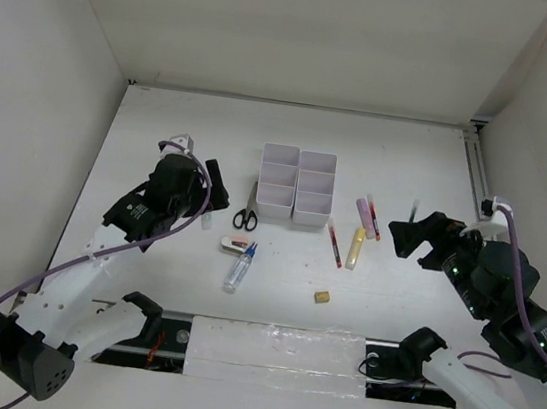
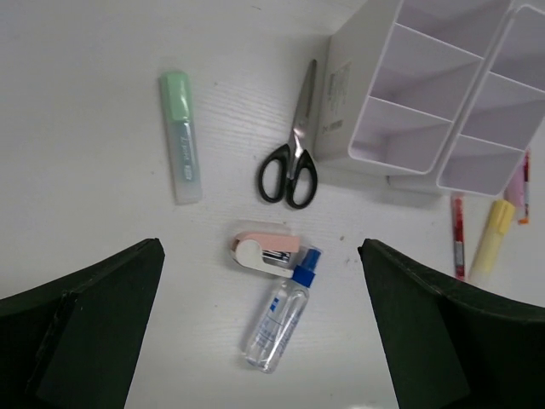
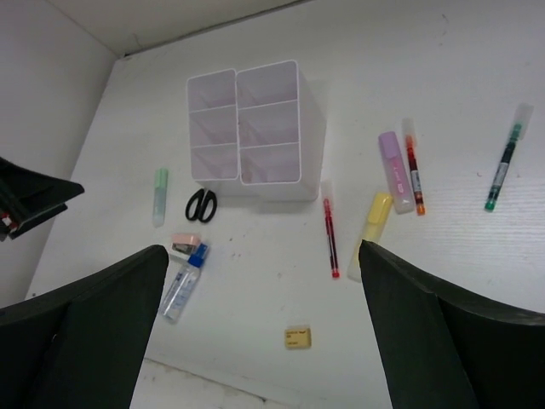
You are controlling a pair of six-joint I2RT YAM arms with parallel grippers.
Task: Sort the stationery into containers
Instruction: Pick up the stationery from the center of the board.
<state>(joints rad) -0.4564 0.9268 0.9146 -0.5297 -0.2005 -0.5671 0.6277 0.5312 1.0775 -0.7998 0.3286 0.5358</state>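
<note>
White tabletop [image 1: 409, 172], white walls [image 1: 277, 23] around, L gripper [image 2: 260, 251] & R gripper [image 3: 262, 256] wide open, empty

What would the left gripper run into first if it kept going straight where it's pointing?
Probably the white-pink stapler, which lies on the table right in the middle of the open left gripper; the glue bottle sits right beside it. Depth is unclear from the wrist view.

An evenly lit white table [image 1: 162, 129] is enclosed by plain white walls [image 1: 307, 27] beyond and to both sides of the left gripper [image 1: 216, 185].
</note>
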